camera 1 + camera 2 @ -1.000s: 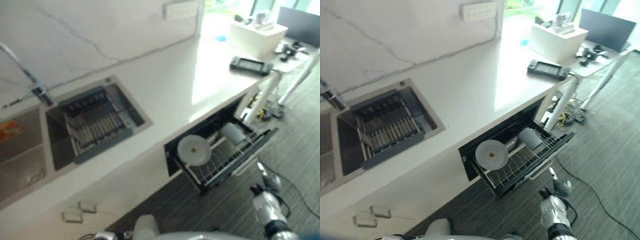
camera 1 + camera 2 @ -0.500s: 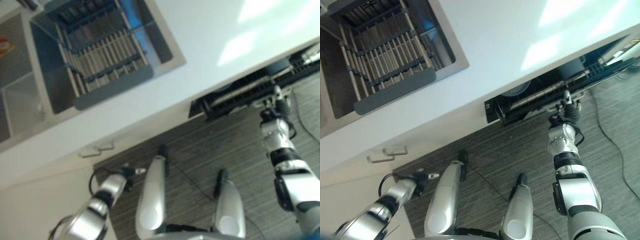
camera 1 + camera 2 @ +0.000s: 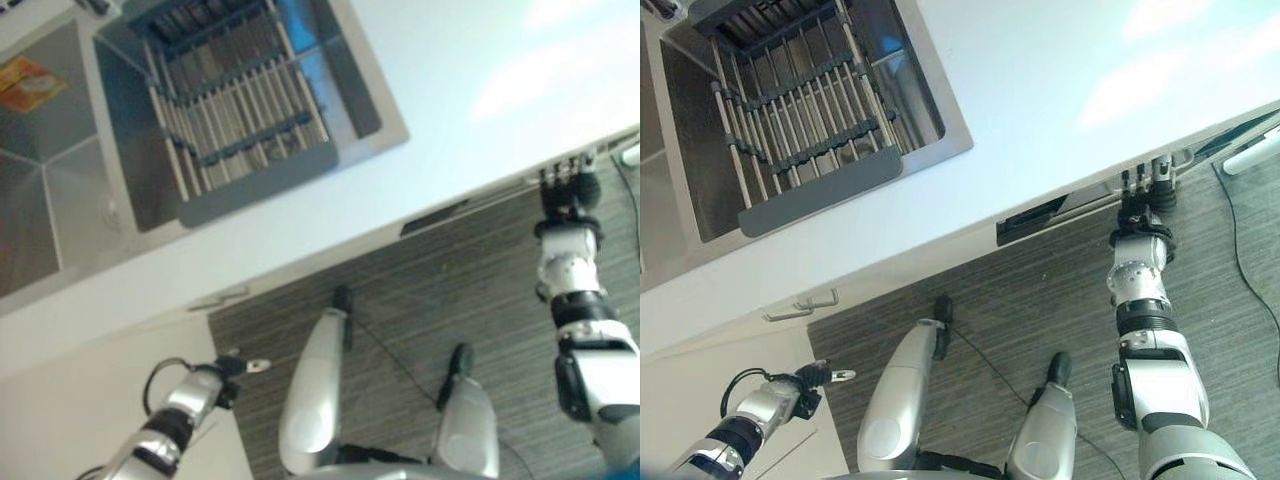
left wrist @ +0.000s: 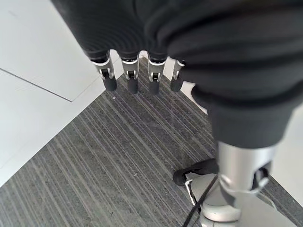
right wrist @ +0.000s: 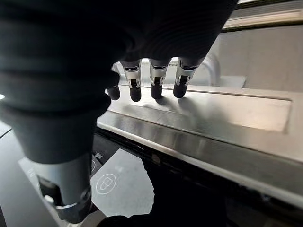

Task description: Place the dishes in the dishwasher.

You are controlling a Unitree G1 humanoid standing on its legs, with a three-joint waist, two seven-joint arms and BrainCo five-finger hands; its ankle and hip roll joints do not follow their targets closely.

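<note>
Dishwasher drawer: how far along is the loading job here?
The drawer is nearly shut under the counter, so loading looks finished. The right hand rests straight fingers on its steel front. Left: closing the last gap. The left hand hangs idle.

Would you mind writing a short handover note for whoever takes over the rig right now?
Right hand: open, straight fingers against the steel front of the dishwasher drawer under the counter.
Left hand: open, idle, low over the carpet by the white cabinet.
Drawer is nearly shut, with a dark gap beside the hand; no dishes can be seen. The sink rack looks empty.
Done: loading appears finished.
Left: probably push the drawer fully closed, then withdraw the right hand.
</note>
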